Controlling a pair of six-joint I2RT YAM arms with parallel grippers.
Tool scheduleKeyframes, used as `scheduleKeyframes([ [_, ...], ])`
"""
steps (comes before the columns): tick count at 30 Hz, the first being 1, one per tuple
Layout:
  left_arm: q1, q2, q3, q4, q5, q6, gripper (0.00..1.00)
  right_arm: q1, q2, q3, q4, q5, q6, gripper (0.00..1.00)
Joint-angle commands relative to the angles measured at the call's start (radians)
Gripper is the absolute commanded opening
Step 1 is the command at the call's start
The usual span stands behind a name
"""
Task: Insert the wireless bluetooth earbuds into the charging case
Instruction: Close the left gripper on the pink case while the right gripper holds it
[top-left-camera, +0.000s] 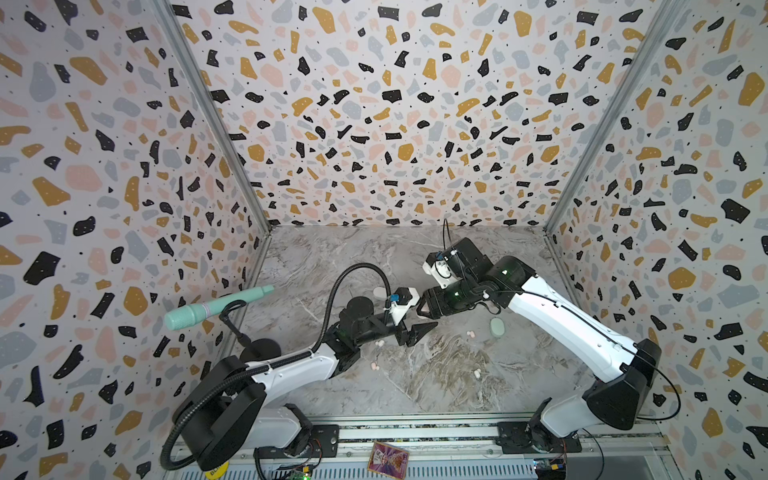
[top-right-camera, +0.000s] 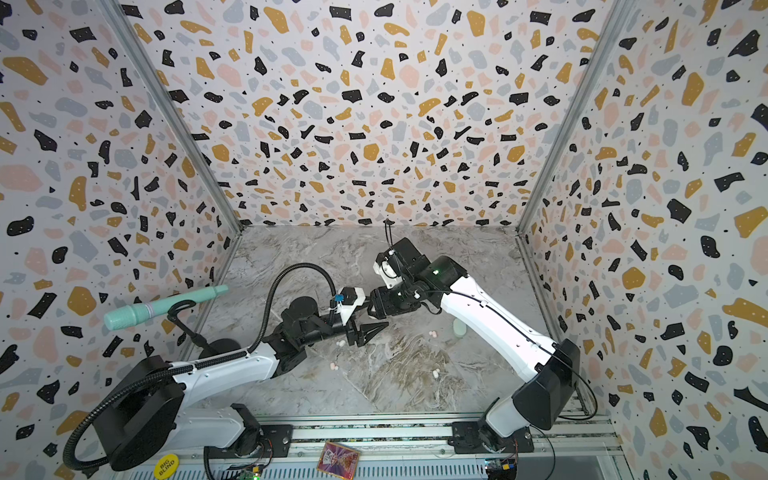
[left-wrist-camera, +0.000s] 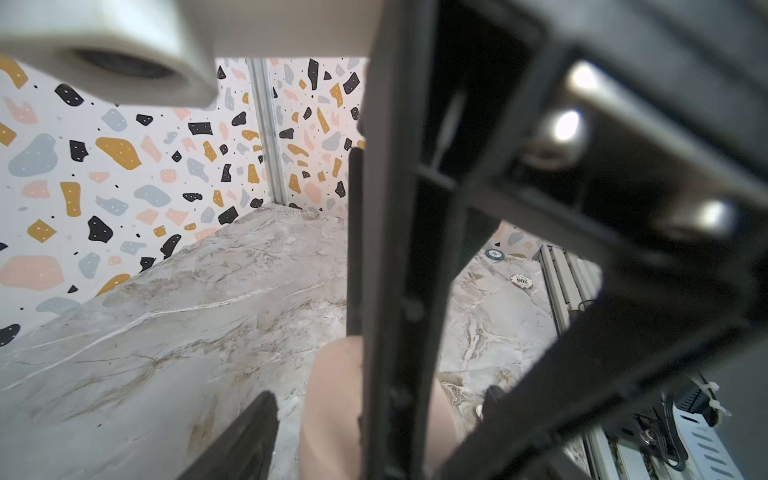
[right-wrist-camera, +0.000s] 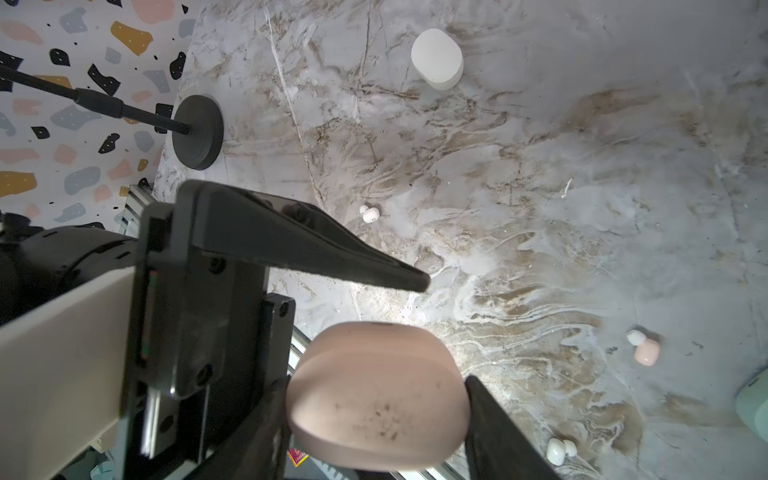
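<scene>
Right wrist view: marble tabletop (right-wrist-camera: 582, 187), with both arms meeting mid-table. On the pink charging case (right-wrist-camera: 376, 411), lid shut, the right gripper (right-wrist-camera: 378, 381) is clamped, one finger per side. Around that case the left gripper (top-left-camera: 423, 329) sits part-open, fingers clear of it. In a top view, clock directions taken from the grippers: mint case (top-left-camera: 497, 327) at 3, white case (top-left-camera: 379, 292) at 10. The earbuds lie loose on the marble: pink bud (top-left-camera: 471, 333) just beside the mint case, white bud (top-left-camera: 477, 372) between 4 and 5, another white bud (top-left-camera: 380, 343) at 8, pinkish bud (top-left-camera: 375, 366) at 7.
</scene>
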Motion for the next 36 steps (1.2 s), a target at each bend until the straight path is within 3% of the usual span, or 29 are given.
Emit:
scheduleKeyframes([
  [1, -0.008, 0.008, 0.03, 0.037, 0.01, 0.007, 0.74, 0.012, 0.001, 0.046, -0.033, 0.008, 0.013, 0.51],
  [8, -0.015, 0.008, 0.036, 0.002, -0.032, 0.025, 0.65, 0.014, 0.008, 0.073, -0.05, 0.023, 0.049, 0.51],
  [36, -0.045, -0.02, 0.024, 0.041, -0.12, 0.037, 0.57, 0.021, 0.018, 0.082, -0.072, 0.026, 0.087, 0.5],
])
